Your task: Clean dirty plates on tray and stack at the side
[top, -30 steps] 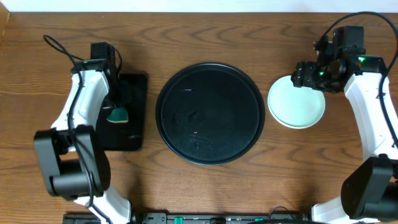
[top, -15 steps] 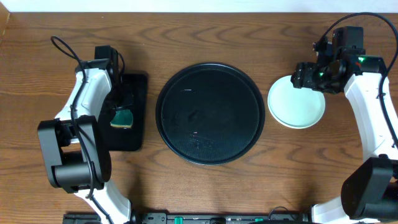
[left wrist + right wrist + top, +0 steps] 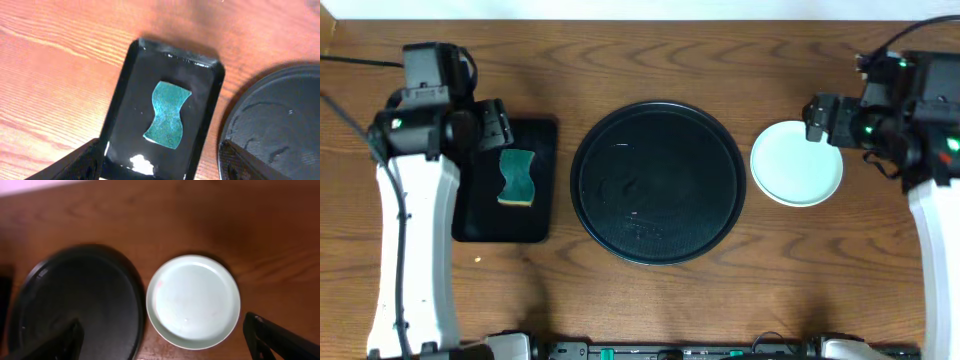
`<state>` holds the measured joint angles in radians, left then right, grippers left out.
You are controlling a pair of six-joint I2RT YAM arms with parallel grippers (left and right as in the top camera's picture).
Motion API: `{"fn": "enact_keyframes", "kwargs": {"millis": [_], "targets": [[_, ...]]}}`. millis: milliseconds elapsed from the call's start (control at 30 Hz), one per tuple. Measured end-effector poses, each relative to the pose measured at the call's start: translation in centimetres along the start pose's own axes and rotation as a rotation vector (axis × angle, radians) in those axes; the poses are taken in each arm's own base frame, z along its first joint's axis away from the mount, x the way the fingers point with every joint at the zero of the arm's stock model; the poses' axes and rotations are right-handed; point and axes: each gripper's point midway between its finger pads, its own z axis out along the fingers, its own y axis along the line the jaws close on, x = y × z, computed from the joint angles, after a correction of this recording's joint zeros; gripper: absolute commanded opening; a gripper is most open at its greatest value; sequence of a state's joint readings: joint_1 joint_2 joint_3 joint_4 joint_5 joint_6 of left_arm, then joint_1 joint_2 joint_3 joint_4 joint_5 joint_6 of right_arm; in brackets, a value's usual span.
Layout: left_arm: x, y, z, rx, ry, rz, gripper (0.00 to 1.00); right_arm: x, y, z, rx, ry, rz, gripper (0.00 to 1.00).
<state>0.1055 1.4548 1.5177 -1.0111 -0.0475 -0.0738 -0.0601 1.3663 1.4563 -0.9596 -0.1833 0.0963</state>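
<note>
The round black tray point(image 3: 660, 182) lies mid-table, its floor bare and wet-streaked; the wrist views show it as the tray point(image 3: 280, 125) and the tray point(image 3: 75, 300). A pale mint plate point(image 3: 797, 163) rests on the wood just right of it, and this plate point(image 3: 192, 300) carries faint pink marks. I cannot tell whether other plates lie beneath it. My left gripper point(image 3: 502, 125) point(image 3: 160, 170) hangs open high above the small tray, holding nothing. My right gripper point(image 3: 815, 118) point(image 3: 167, 347) is open above the plate's far edge, with nothing held.
A small rectangular black tray point(image 3: 480, 225) point(image 3: 130, 90) sits left of the round one. A green sponge point(image 3: 517, 177) point(image 3: 167, 115) lies flat in it. Bare wood surrounds everything.
The left gripper opened, left the sponge flat in the small tray, and rose straight up. The right gripper spread wider and lifted away from the plate.
</note>
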Motion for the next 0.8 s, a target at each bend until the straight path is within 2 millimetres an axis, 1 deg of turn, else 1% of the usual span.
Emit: {"fn": "enact_keyframes", "kwargs": {"millis": [100,167,267,333,400,467,633,800], "targets": [[-0.1,0.1,-0.9,0.003,-0.023,-0.002,0.76,-0.7,0.7,-3.1,-0.009,-0.085,-0.016,0.99],[-0.1,0.1,-1.0,0.004,-0.025,-0.003,0.76,-1.0,1.1,-5.3,-0.015,-0.144,-0.027,0.99],[-0.1,0.1,-1.0,0.004,-0.025,-0.003,0.76,-1.3,1.9,-9.2,-0.026,-0.246,-0.047,0.99],[-0.1,0.1,-1.0,0.004,-0.025,-0.003,0.76,-1.3,2.2,-10.7,-0.031,-0.287,-0.054,0.99],[-0.1,0.1,-1.0,0.004,-0.025,-0.002,0.76,-1.2,2.4,-12.0,-0.034,-0.32,-0.06,0.99],[-0.1,0.1,-1.0,0.004,-0.025,-0.002,0.76,-0.7,2.6,-13.0,-0.035,-0.331,-0.062,0.99],[-0.1,0.1,-1.0,0.004,-0.025,-0.003,0.76,0.5,2.0,-14.0,0.004,-0.324,-0.054,0.99],[-0.1,0.1,-1.0,0.004,-0.025,-0.003,0.76,-0.5,1.4,-15.4,0.05,-0.401,-0.061,0.99]]}}
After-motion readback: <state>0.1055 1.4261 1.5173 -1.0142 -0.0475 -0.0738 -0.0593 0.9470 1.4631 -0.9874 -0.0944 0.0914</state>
